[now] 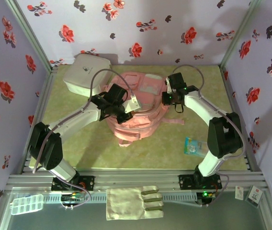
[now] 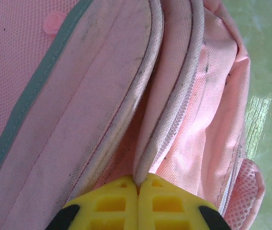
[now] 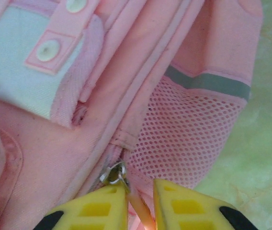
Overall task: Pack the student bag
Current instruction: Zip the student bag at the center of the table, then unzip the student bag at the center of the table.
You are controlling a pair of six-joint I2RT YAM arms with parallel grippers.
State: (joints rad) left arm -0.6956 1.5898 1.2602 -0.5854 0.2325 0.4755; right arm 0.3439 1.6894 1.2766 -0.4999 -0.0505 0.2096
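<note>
Student bag: the student bag (image 1: 141, 127) lies flat at the centre of the green table (image 1: 102, 148) in the top view, with both arms reaching onto it.
Bag, left wrist view: pink panels with pale piped edges (image 2: 148, 86) run from the top of the frame down to the bottom centre.
Bag, right wrist view: I see a pale pocket at upper left, a mesh side pocket (image 3: 184, 139) at centre right and a metal zip slider (image 3: 116, 173) at lower centre.
Left gripper: the left gripper (image 2: 137, 191) has its yellow fingers pressed together on the bag's piped edge, at the bottom centre of its wrist view.
Left arm: it is bent at the elbow at lower left and stretches up and right to the bag's middle.
Right gripper: the right gripper (image 3: 140, 194) has its fingers slightly apart, with a pink strip in the gap just below the slider.
Right arm: it folds at right and reaches left to the bag's upper right edge.
Surroundings: a white box (image 1: 85, 72) is at upper left beside the bag. A small blue packet (image 1: 193, 145) lies at lower right.
</note>
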